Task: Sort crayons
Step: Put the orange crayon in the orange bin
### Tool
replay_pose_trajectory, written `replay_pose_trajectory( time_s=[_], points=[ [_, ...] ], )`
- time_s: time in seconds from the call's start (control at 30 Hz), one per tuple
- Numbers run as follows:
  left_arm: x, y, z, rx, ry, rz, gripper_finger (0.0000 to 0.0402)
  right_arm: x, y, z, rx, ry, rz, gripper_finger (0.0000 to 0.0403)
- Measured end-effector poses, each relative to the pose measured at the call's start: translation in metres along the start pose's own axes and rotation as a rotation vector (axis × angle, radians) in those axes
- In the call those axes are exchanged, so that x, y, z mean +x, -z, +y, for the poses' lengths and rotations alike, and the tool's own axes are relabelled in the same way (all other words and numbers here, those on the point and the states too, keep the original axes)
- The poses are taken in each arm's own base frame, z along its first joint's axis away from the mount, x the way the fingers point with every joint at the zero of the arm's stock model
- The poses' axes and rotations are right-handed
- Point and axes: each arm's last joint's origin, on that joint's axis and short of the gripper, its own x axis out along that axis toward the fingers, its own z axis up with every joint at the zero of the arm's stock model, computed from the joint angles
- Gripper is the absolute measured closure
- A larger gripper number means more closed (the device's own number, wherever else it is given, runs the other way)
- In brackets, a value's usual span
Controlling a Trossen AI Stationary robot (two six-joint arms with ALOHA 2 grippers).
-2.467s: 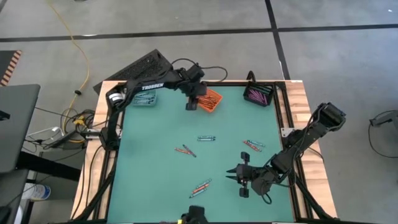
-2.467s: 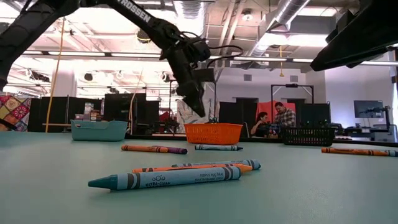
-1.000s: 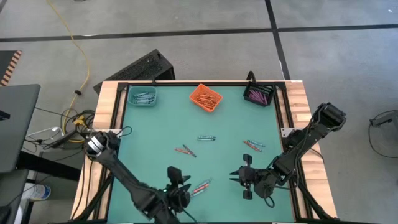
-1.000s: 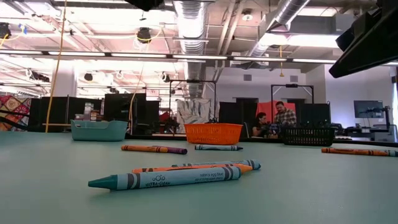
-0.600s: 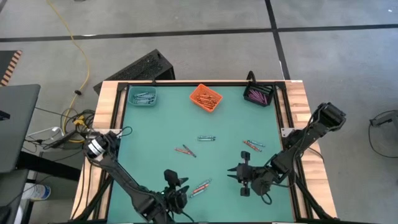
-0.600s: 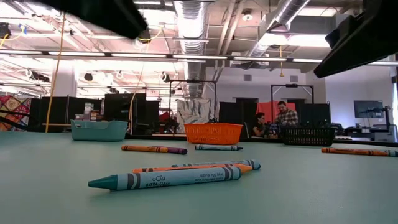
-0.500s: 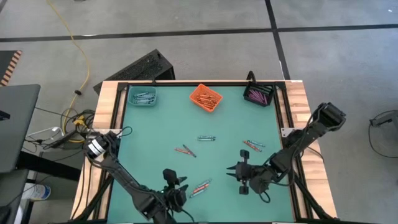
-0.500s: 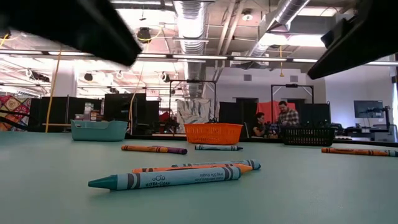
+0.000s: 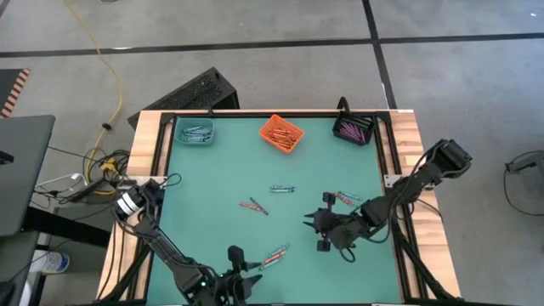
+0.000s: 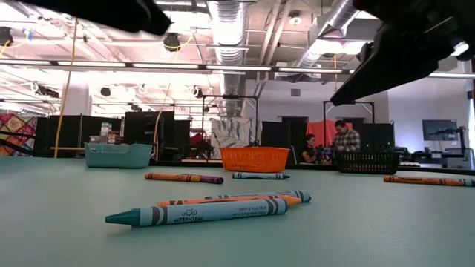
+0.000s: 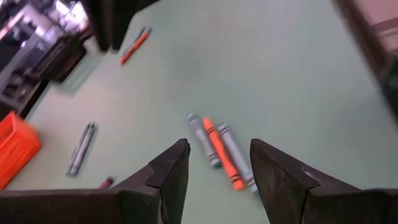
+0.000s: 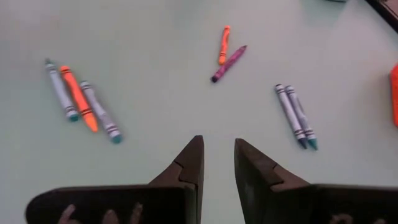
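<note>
Meanwhile, both empty end effectors, left [image 9: 240, 278] parted near the front edge, right [image 9: 317, 231] narrowly parted mid-table, hover above loose crayons [image 9: 274, 255].

High view straight down over whole table [image 9: 272, 170], low view level at tabletop toward far bins and room, both wrist views angled down near mat, sharing crayon trio [image 11: 221, 149].
</note>
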Motion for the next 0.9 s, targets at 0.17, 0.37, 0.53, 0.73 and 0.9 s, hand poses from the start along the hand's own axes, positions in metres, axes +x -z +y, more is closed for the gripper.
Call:
replay_pose_trajectory(
  time_s=[0.17,0.37,0.53,0.73,0.9],
  points=[
    [-0.010,-0.004,-0.009,0.031,0.028,-0.055,0.0242,0.006,-0.002,-0.009,-0.012,0.036,0.015,0.0321],
    [-0.021,0.003,-0.013,0.044,-0.055,-0.098,0.0242,0.014,0.003,-0.026,-0.048,0.116,0.109,0.0321],
    [-0.021,0.014,-0.015,0.025,-0.096,-0.139,0.0242,0.020,0.013,-0.053,0.000,0.244,0.260,0.0321],
    [-0.016,0.023,-0.016,-0.012,0.034,-0.220,0.0242,0.021,0.027,-0.084,0.052,0.390,0.469,0.0320],
    [-0.020,0.024,-0.014,-0.046,0.159,-0.378,0.0242,0.019,0.034,-0.096,0.093,0.357,0.623,0.0307]
  ],
)
